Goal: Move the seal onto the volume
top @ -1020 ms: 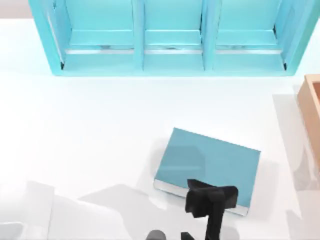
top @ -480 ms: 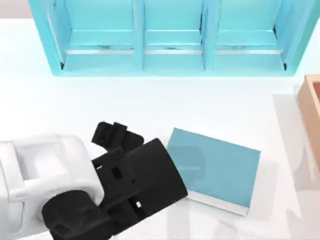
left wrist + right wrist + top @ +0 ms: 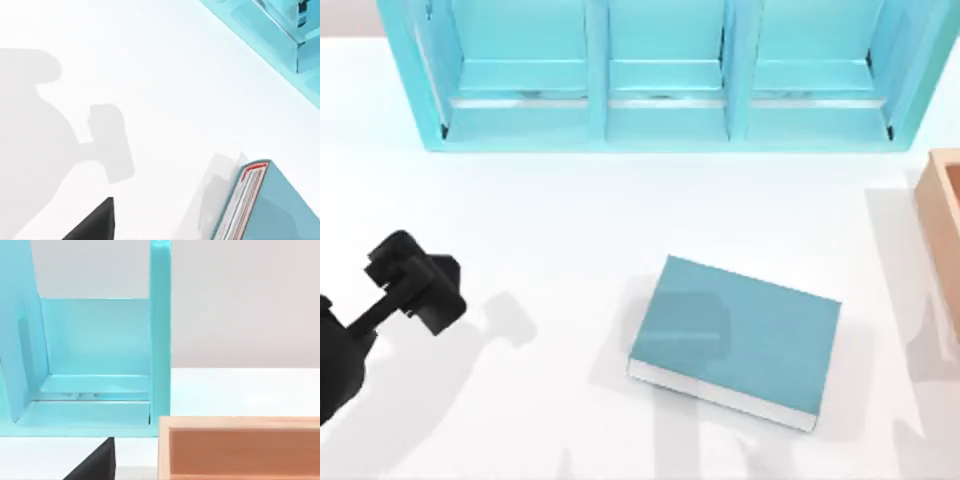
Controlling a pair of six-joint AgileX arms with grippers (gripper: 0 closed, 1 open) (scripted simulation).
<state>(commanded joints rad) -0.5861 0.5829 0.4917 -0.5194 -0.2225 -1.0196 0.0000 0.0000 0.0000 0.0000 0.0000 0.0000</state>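
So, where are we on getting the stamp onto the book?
Done: nothing yet. The book lies flat with no stamp on its cover. In hand: the left gripper hovers over the table's left side, apart from the book. Left: the whole pick and place.

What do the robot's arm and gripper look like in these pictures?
The left gripper is matte black and blocky, built from angular box-like parts, on a slim black link that widens into a rounded black body. No cables or markings are visible. In each wrist view a black wedge-shaped gripper part shows.

Top and left wrist views share the book [image 3: 735,340].
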